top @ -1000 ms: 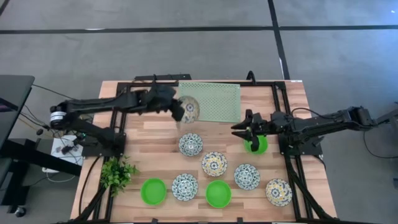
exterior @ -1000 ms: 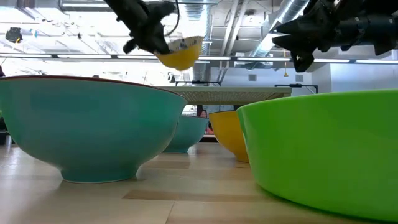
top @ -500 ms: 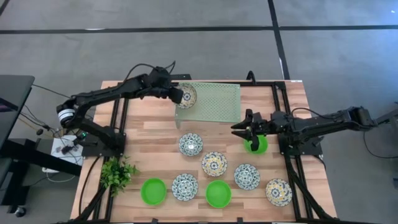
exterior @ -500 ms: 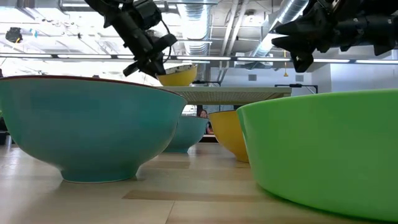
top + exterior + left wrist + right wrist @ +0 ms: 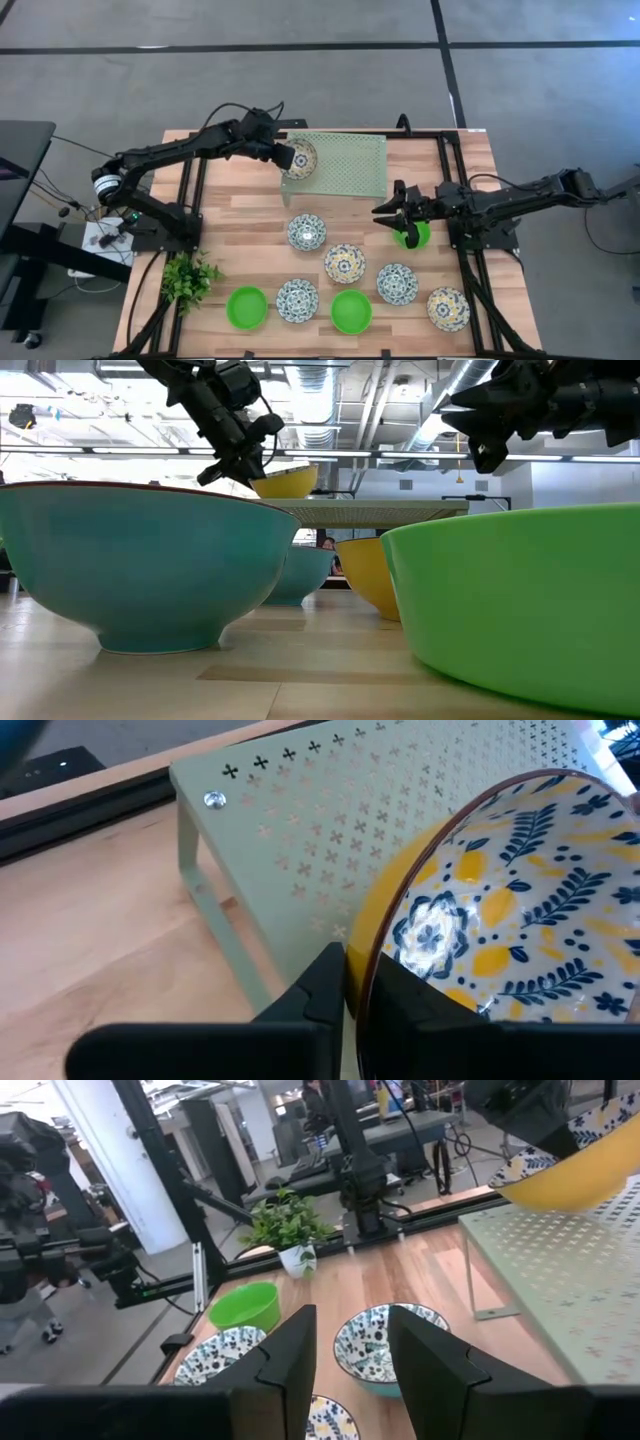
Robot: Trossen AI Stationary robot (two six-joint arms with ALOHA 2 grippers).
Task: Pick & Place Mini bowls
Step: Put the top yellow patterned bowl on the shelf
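Observation:
My left gripper (image 5: pixel 285 158) is shut on a floral mini bowl (image 5: pixel 302 157) with a yellow outside, over the left part of the pale green perforated rack (image 5: pixel 348 166). My right gripper (image 5: pixel 381 212) hangs open above the table, beside a green mini bowl (image 5: pixel 413 236) that sits on the wood. Several other floral bowls, such as one at mid-table (image 5: pixel 306 232), and two green ones (image 5: pixel 247 307) (image 5: pixel 351 311) stand on their bases nearer the table's near edge. The right wrist view shows the held bowl (image 5: pixel 575 1165) low over the rack (image 5: pixel 560 1260). My left gripper pinches the bowl's rim (image 5: pixel 372 955) on its side toward the table's left, one finger (image 5: pixel 322 982) outside the yellow wall and one inside. The fingers come slanting down from the left. The bowl is slightly tilted, its base at or just above the rack top; which, I cannot tell.
A small leafy plant (image 5: pixel 188 278) stands at the table's near left corner. Black frame rails run along both sides of the table (image 5: pixel 250 215). The rack's right part (image 5: pixel 365 170) is bare. In the low view, large-looking bowls (image 5: pixel 140 560) (image 5: pixel 520 610) fill the foreground.
My left gripper has carried the floral bowl toward the table's far edge and down, from higher up to low over the rack's left part. The bowl has tipped from steeply tilted to nearly level. In the last half second it has held still.

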